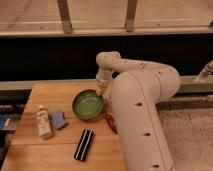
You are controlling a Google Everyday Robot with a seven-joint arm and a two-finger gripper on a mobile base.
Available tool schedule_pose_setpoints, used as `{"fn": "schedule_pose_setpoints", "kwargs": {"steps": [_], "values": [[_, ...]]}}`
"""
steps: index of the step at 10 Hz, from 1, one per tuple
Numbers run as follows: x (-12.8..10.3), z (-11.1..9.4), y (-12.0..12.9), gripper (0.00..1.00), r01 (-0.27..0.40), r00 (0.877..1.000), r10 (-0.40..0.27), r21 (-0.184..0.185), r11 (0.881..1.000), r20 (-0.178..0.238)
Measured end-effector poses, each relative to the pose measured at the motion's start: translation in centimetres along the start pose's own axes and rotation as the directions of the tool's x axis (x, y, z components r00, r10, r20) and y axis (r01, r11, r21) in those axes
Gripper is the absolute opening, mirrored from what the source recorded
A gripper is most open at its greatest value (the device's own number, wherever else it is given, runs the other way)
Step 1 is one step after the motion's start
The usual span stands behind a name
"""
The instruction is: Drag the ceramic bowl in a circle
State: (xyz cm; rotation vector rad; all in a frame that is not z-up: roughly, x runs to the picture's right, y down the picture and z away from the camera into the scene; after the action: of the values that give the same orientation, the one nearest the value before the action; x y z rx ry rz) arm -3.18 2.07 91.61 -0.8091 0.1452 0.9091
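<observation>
The ceramic bowl (88,104), round and glossy green with a darker rim, is held tilted over the wooden table (50,92) right of its middle. My gripper (102,90) reaches down from the white arm (135,75) onto the bowl's far right rim and is shut on it. The large forearm covers the table's right side and hides part of the gripper.
A white bottle (44,121) stands at the left. A small blue pad (59,120) lies beside it. A black striped bar (84,144) lies in front of the bowl. A red object (111,123) peeks out by the arm. A dark wall and rail run behind.
</observation>
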Motion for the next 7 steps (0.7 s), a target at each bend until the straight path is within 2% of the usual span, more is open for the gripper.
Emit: {"fn": "schedule_pose_setpoints", "kwargs": {"steps": [2,4,6,7], "values": [[-2.3,-0.4,-0.5,0.0,0.011,1.0,-0.011,0.001,1.0,0.01],[-4.8,-0.6,0.0,0.0,0.037,0.999,-0.036,-0.018,0.999,0.03],[-8.3,-0.4,2.5,0.0,0.112,0.993,-0.11,-0.047,0.993,0.034],[-9.2,-0.3,4.2,0.0,0.156,0.988,-0.155,-0.058,0.986,0.024]]}}
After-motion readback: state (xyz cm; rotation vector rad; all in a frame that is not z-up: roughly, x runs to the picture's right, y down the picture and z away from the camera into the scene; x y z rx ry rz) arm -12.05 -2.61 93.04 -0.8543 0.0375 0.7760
